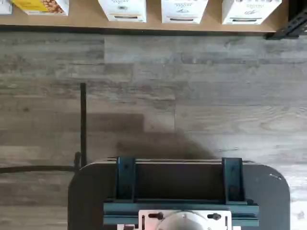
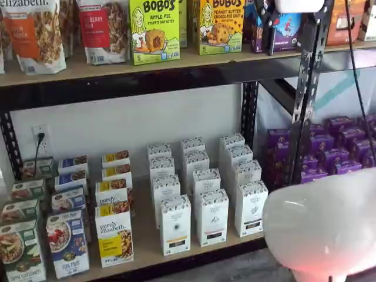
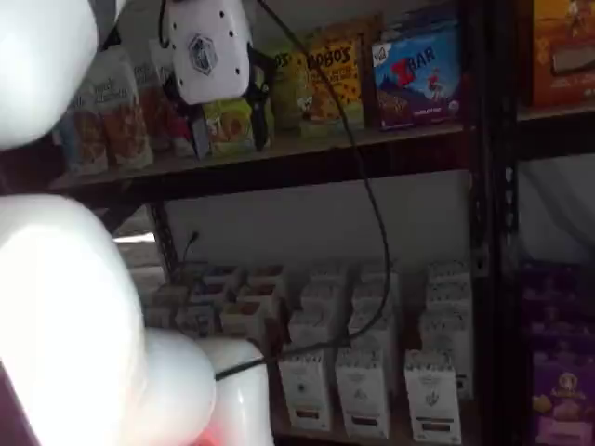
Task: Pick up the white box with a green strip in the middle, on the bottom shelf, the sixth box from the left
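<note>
The white box [image 2: 251, 207] stands at the front of the bottom shelf [image 2: 147, 258], rightmost of three white cartons, with a dark band low on its front. It also shows in the other shelf view [image 3: 432, 395] and in the wrist view [image 1: 249, 9], past the shelf's edge [image 1: 86, 17]. My gripper [image 3: 230, 116] hangs high, level with the upper shelf and far above the white box. A gap shows between its black fingers, with nothing in them. In a shelf view the gripper [image 2: 267, 26] shows at the top edge.
The arm's white links [image 2: 320, 226] [image 3: 65, 307] fill the foreground. Two more white cartons [image 2: 211, 216] [image 2: 175, 225] stand left of the target. Purple boxes [image 2: 335, 147] lie beyond a black upright [image 2: 308, 88]. A cable [image 3: 372, 214] hangs down. A dark mount [image 1: 177, 191] sits over plank floor.
</note>
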Controlling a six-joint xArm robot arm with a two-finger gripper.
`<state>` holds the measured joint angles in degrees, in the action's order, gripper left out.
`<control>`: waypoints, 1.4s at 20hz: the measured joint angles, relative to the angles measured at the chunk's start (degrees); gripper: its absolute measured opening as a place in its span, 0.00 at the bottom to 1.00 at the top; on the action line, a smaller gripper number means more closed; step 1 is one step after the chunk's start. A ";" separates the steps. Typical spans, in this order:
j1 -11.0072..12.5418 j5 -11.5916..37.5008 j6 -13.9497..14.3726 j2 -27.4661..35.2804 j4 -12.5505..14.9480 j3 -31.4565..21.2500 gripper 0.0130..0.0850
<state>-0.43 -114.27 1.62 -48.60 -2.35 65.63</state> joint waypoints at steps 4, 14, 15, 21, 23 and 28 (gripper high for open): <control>-4.52 -2.94 2.20 1.73 4.94 1.39 1.00; -2.46 2.92 0.69 0.21 4.79 -2.64 1.00; -2.37 3.57 0.46 0.20 5.28 -3.29 1.00; 0.15 9.20 -1.94 -0.51 6.46 -8.92 1.00; 1.68 11.94 -3.16 -1.11 6.14 -11.57 1.00; 6.11 19.68 -6.83 -2.39 4.41 -19.57 1.00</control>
<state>5.68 -94.60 -5.21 -50.99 2.06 46.06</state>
